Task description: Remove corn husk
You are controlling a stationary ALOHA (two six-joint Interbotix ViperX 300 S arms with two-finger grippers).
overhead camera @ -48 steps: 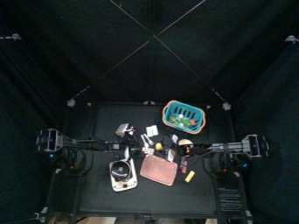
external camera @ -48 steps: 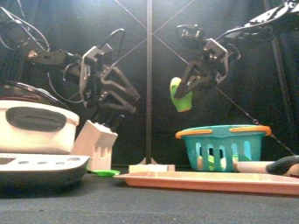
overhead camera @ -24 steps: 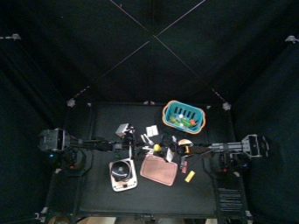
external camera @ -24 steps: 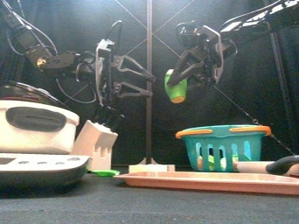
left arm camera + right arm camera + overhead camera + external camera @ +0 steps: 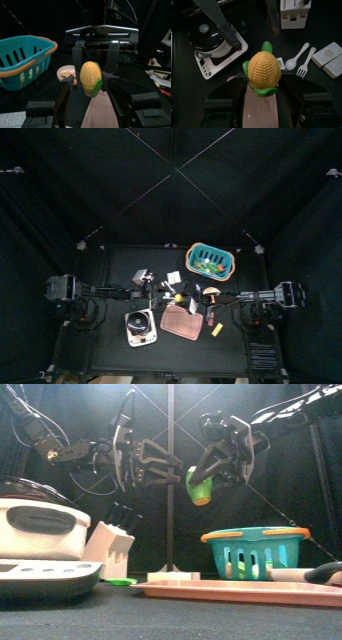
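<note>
An ear of corn (image 5: 199,484), yellow with a green husk at its base, hangs in the air above the table's middle. My right gripper (image 5: 221,462) is shut on its husk end; the right wrist view shows the corn (image 5: 264,70) upright between the jaws of the right gripper (image 5: 264,90). My left gripper (image 5: 175,472) is open just left of the corn. In the left wrist view the corn (image 5: 89,75) stands between the spread jaws of the left gripper (image 5: 91,86). I cannot tell whether they touch it.
A teal basket (image 5: 254,549) stands at the right and a pink cutting board (image 5: 234,589) lies in front. A rice cooker (image 5: 40,519) and a white knife block (image 5: 114,544) stand at the left. A spoon (image 5: 294,57) and fork (image 5: 306,65) lie on the table.
My left gripper has risen and swung right, up to the corn. My right gripper has carried the corn a little to the left.
</note>
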